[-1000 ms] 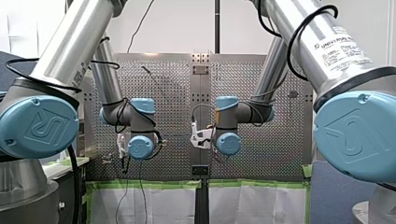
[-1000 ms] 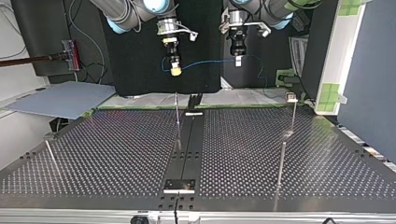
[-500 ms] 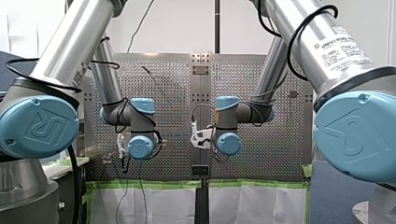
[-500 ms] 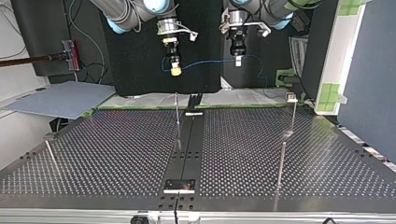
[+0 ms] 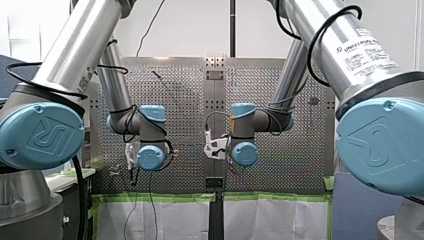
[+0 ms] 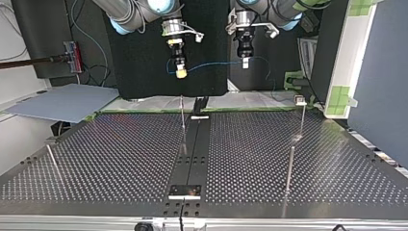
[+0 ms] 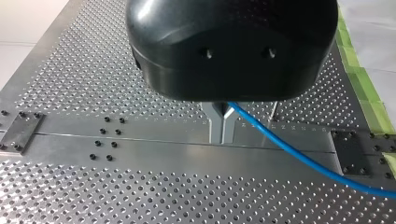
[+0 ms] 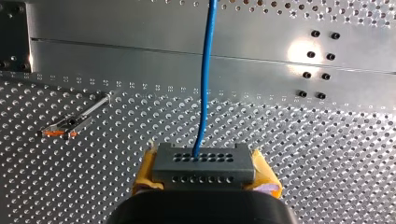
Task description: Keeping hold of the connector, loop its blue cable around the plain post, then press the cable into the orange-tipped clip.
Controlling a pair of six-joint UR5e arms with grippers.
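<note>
Right gripper (image 8: 204, 173): yellow pads (image 8: 145, 173) clamped on the grey connector (image 8: 204, 163), so the hold condition is met. Blue cable (image 8: 204, 84) exits the connector's face and runs straight ahead over the perforated table (image 8: 336, 154), touching nothing. Left gripper (image 7: 222, 128): metal fingers (image 7: 215, 125) together, pinching the cable further along; the rest trails off sideways. Top view: both grippers hang clear of the table top, cable strung in air between them. Orange-tipped clip (image 8: 65, 127) sits off to the cable's side, well apart, cable not in it. Upright posts (image 6: 290, 166) carry no loop; can't tell which is the plain one. Judgement: only the grasp is done. Loop and clip press both remain.
</note>
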